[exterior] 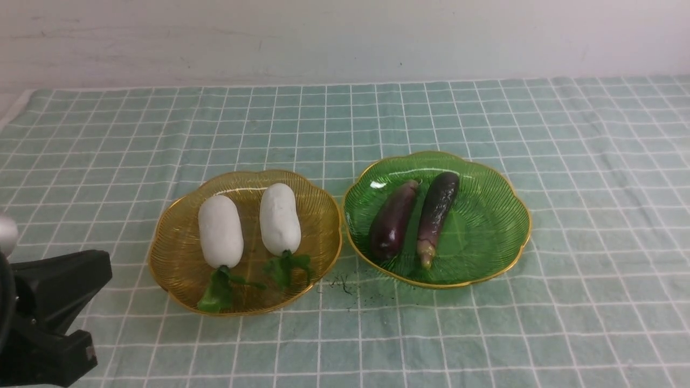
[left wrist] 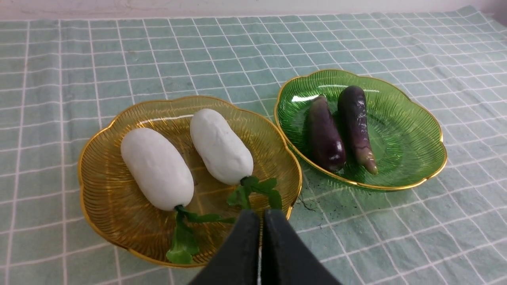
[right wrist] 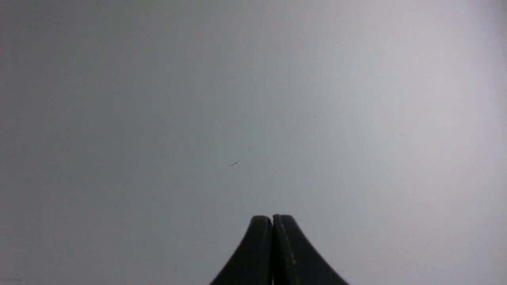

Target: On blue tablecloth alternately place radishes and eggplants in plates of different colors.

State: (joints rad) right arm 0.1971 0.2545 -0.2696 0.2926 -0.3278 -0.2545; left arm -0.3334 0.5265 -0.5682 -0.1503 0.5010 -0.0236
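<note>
Two white radishes [exterior: 220, 230] [exterior: 280, 218] lie side by side in the amber plate [exterior: 178, 280], green tops toward me. Two dark purple eggplants [exterior: 392, 220] [exterior: 437, 211] rest in the green plate [exterior: 506, 215] to its right. Both plates stand on the blue tablecloth [exterior: 485, 334]. In the left wrist view the radishes [left wrist: 157, 168] [left wrist: 221, 146], amber plate [left wrist: 99, 198], eggplants [left wrist: 325, 138] [left wrist: 355, 122] and green plate [left wrist: 416, 150] show beyond my left gripper [left wrist: 261, 215], which is shut and empty near the amber plate's near rim. My right gripper [right wrist: 272, 219] is shut, empty, facing a blank grey surface.
The left arm's black body [exterior: 48, 318] sits at the front left corner of the front view. A white wall [exterior: 345, 37] rises behind the cloth's far edge. Dark specks [exterior: 345, 285] lie on the cloth between the plates.
</note>
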